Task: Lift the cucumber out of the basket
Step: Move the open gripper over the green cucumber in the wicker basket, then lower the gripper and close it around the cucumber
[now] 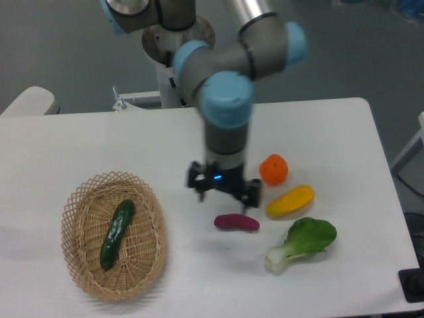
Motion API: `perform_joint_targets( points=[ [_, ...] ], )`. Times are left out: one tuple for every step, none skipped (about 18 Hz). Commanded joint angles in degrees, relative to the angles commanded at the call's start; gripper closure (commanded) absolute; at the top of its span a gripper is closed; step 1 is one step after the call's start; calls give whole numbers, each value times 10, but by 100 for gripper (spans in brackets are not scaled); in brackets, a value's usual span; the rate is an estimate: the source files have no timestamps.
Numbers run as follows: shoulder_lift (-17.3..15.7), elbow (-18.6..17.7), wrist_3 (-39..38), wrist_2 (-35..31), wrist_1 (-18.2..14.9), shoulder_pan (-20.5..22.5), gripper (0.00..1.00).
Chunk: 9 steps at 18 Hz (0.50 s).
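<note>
The claw (223,192), fingers apart and empty, hangs right of the basket (150,257), where the cucumber (117,233) lies diagonally inside.

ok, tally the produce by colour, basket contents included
Green: 2, the cucumber in the basket and the bok choy
Orange: 1, the orange fruit
Yellow: 1, the yellow vegetable
Purple: 1, the purple sweet potato
Total: 5
</note>
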State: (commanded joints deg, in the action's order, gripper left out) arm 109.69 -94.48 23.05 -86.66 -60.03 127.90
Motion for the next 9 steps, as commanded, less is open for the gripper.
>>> perform_joint_targets(
  points=[
    [3, -3, -15, 2, 0, -13, 0],
    [10, -4, -20, 2, 1, -29, 0],
    [16, -4, -21, 1, 2, -41, 0],
    [25, -7, -21, 1, 6, -55, 0],
    [32, -13, -20, 0, 15, -68, 0],
    [39, -19, -19, -1, 31, -77, 0],
    [43, -23, -19, -1, 44, -83, 0],
    [47, -25, -19, -1, 52, -91, 0],
    [53, -29, -18, -1, 59, -98, 0]
  ],
)
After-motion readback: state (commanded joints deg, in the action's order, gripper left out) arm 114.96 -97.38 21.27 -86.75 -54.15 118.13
